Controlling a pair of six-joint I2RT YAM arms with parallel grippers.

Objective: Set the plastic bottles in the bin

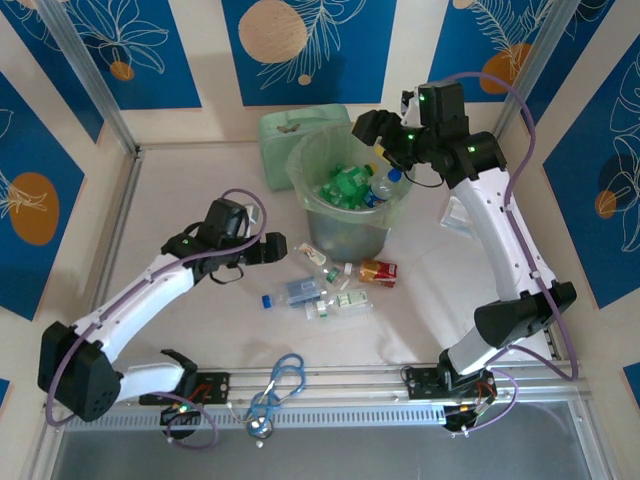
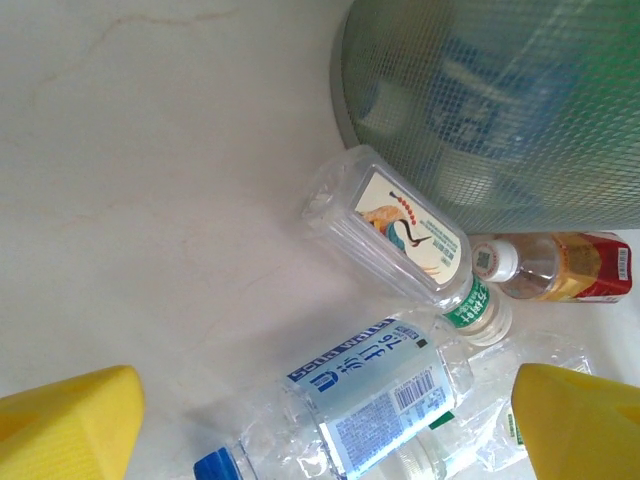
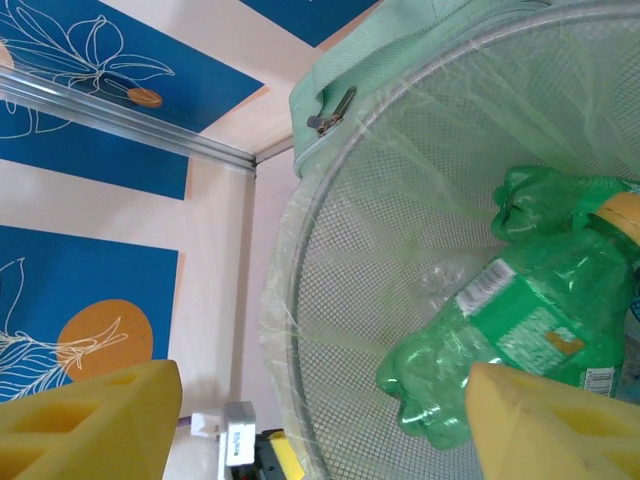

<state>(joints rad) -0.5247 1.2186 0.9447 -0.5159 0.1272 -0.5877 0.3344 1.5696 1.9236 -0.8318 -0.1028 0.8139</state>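
Several plastic bottles lie on the table in front of the bin [image 1: 312, 215]: a clear one with a blue label [image 1: 297, 291], a clear one [image 1: 315, 255] and a red-labelled one [image 1: 378, 272]. My left gripper [image 1: 275, 248] hovers open beside them. In the left wrist view the left gripper [image 2: 328, 400] stands wide over the blue-labelled bottle [image 2: 370, 400], without touching it. My right gripper [image 1: 388, 145] is open over the bin's far right rim. In the right wrist view the right gripper [image 3: 325, 400] holds nothing. A green bottle [image 3: 510, 330] lies inside the bin [image 3: 300, 300].
A flat mint-green box [image 1: 300, 135] stands behind the bin. Blue scissors-like loops [image 1: 285, 375] lie by the front rail. A white item [image 1: 458, 215] sits to the right, under the right arm. A bird-labelled bottle [image 2: 400, 230] rests against the bin wall [image 2: 500, 100].
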